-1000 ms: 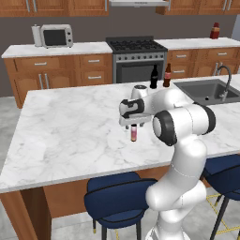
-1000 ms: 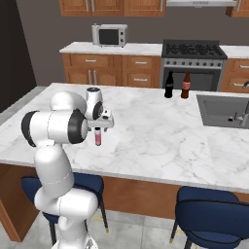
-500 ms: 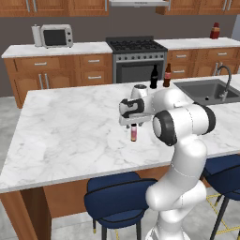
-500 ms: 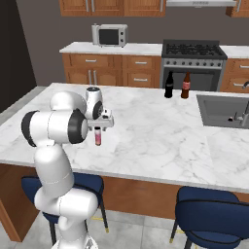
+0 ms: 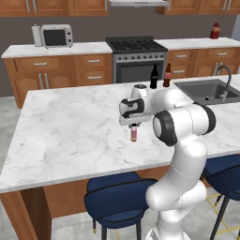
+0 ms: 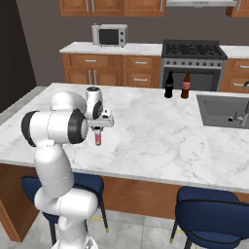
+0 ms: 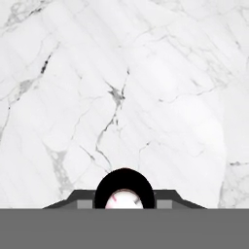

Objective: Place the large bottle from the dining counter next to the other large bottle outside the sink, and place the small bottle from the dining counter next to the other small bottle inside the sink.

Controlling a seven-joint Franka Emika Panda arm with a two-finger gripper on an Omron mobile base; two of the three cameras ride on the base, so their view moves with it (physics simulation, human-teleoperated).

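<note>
Small bottle [image 5: 133,134] pink-bodied from both bases, dark-capped [image 7: 124,187] from above.

The long white-grey marbled dining counter [image 5: 70,126] runs across the near part of the scene, with dark blue round-seated stools [image 5: 117,199] tucked under its near edge. The tiny slim pink-red small bottle [image 5: 133,133] stands upright on the counter near its middle, directly under the arm's two-finger gripper [image 5: 133,125]. At the counter's far edge, to the right, the black cola-style large bottle [image 5: 153,77] stands just left of the dark red-brown other large bottle [image 5: 167,76]. Right of that pair, the dark grey rectangular sink [image 5: 206,91] is set into the counter. Against the far wall, a silver microwave [image 5: 56,35] sits on the left worktop, left of the dark stove [image 5: 136,58].
</note>
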